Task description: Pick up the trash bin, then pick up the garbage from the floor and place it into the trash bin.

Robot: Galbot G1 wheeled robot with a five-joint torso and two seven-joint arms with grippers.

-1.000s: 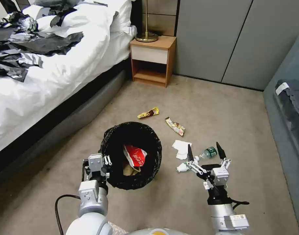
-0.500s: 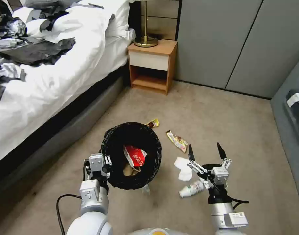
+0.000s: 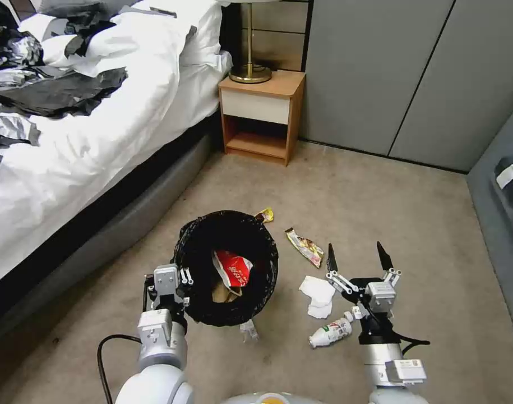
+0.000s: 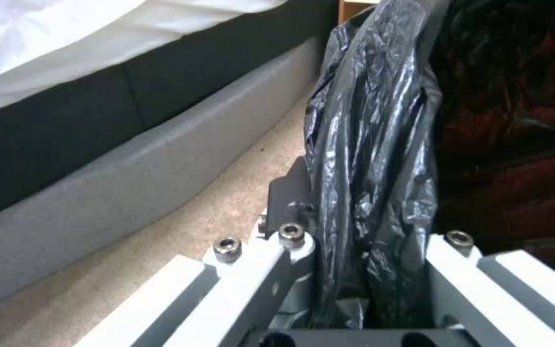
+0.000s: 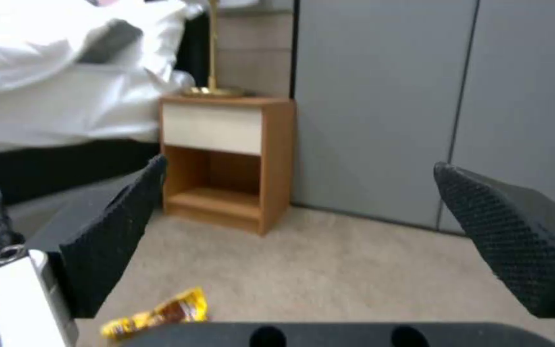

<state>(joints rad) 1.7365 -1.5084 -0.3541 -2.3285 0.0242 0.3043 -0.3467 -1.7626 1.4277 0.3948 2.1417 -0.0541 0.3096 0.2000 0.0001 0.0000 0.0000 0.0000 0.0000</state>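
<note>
The trash bin [image 3: 227,266], round with a glossy black liner, hangs above the carpet with my left gripper [image 3: 174,279] shut on its near-left rim; the left wrist view shows the bag liner [image 4: 371,193] pinched between the jaws. Inside lie a red-and-white wrapper [image 3: 232,267] and a tan paper bag [image 3: 220,292]. On the floor to its right lie white tissues [image 3: 318,295], a white bottle [image 3: 330,332], a wrapper [image 3: 304,246] and a yellow wrapper [image 3: 265,215]. My right gripper [image 3: 357,256] is open, held above the tissues and bottle. The yellow wrapper [image 5: 155,313] shows below its fingers.
A bed [image 3: 71,129] with white bedding and black plastic sheets [image 3: 49,95] runs along the left. A wooden nightstand [image 3: 260,115] with a brass lamp [image 3: 249,70] stands at the back. Grey wardrobe doors [image 3: 413,73] line the rear wall; a grey sofa [image 3: 505,196] is on the right.
The whole view has shifted, so the camera moved forward and the floor litter now sits nearer my right gripper. Both grippers keep their states and the bin stays held.
</note>
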